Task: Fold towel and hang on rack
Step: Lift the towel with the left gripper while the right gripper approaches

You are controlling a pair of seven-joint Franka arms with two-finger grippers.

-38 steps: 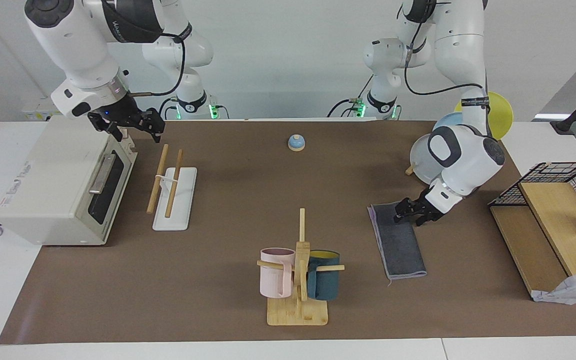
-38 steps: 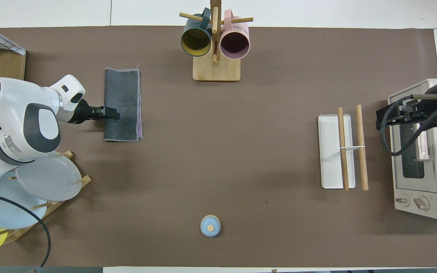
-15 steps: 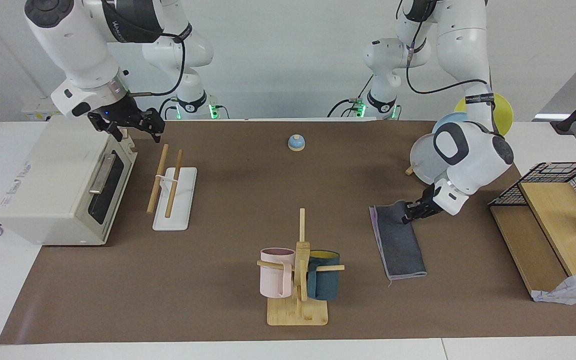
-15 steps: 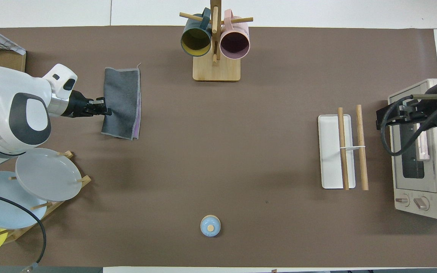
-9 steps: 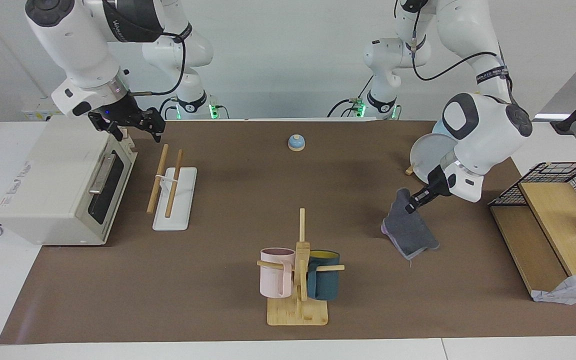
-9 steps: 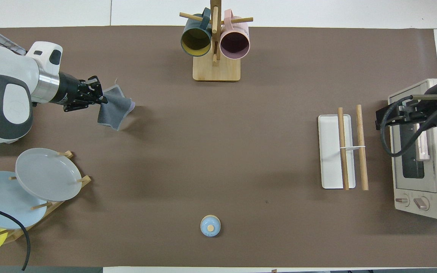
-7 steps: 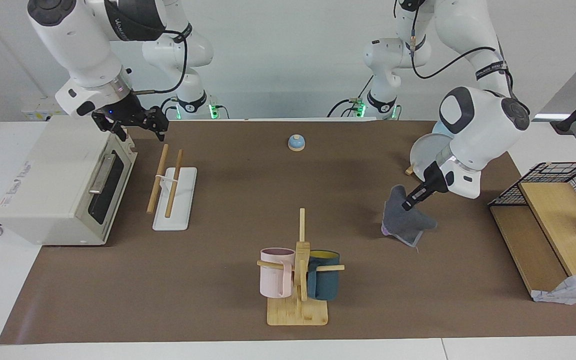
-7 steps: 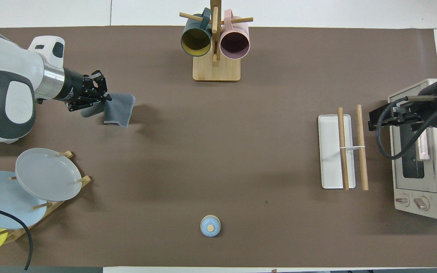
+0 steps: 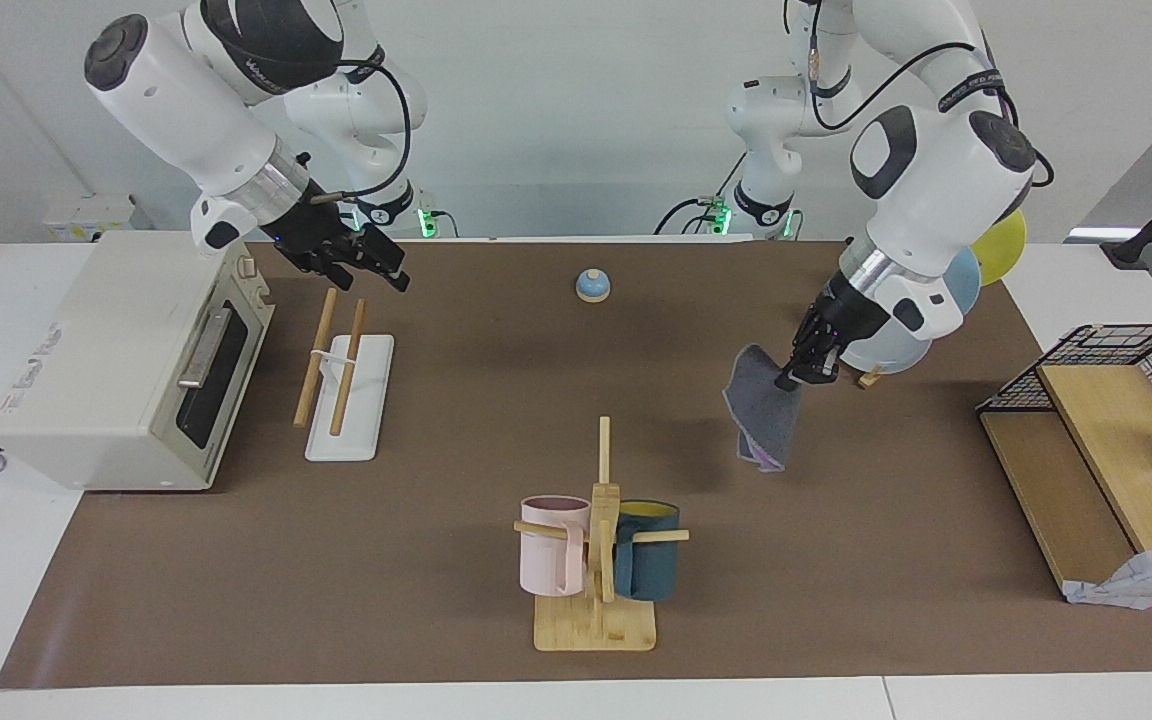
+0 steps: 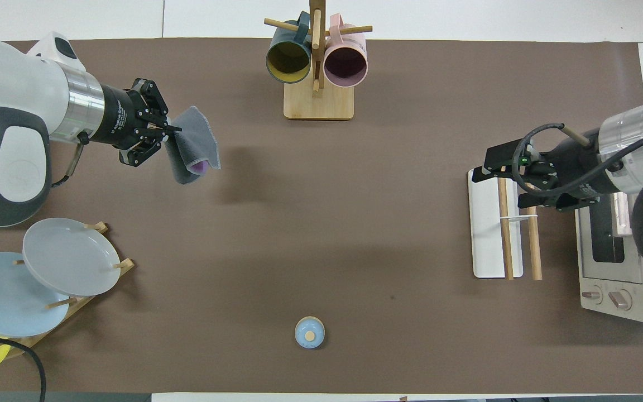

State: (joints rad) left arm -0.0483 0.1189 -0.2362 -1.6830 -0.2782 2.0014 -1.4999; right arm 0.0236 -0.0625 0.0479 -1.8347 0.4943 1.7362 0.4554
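The towel hangs clear of the worktop, pinched at one upper corner by the left gripper, whose fingers are clenched on the cloth. It droops in soft folds, grey face out with a sliver of purple at the bottom, over the worktop well toward the left arm's end from the rack. It looks light and limp: it will swing and sag, and held by a single corner it may not stay folded, so a second hold along the top edge would probably steady it for draping over a bar.

The right gripper hovers over the end of the rack farther from the robots, fingers spread and holding nothing.

There is one towel and one rack with two bars. Farther from the robots than the rack stands one mug tree with two mugs. At the towel's end is a stand with plates; three show from overhead, though part is hidden.
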